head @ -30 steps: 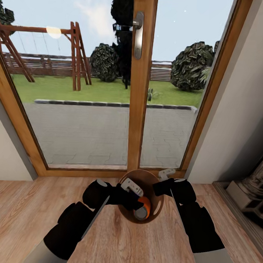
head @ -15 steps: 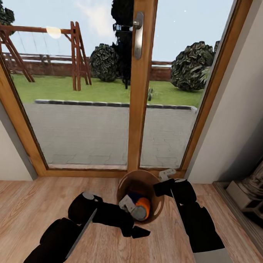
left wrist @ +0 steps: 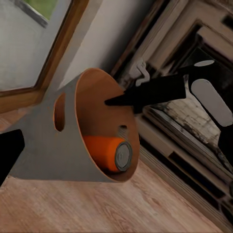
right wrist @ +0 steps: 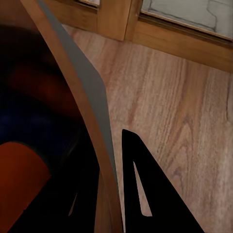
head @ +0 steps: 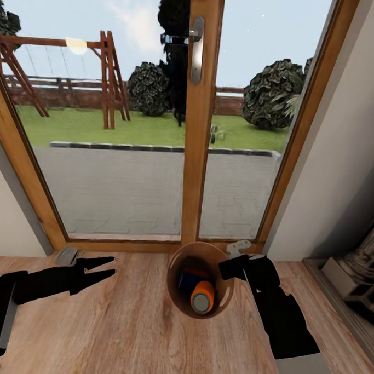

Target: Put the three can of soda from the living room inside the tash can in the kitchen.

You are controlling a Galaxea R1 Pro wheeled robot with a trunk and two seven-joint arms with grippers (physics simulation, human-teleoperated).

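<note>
Near the glass doors point(head: 157, 125), the trash can point(head: 176, 288) held an orange can point(head: 202, 297) and a blue can point(head: 190, 279). The right gripper point(head: 232, 262) pinched its right rim, one finger inside. Bare plank floor point(head: 130, 326) separated the left gripper point(head: 103, 267), jaws spread and empty, from it.

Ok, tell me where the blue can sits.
In the head view, the blue can lies inside the trash can, beside the orange can, before the glass doors.

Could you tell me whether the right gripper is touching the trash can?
Touching: the right wrist view shows the right gripper pinching the trash can's wall, one finger each side.
</note>
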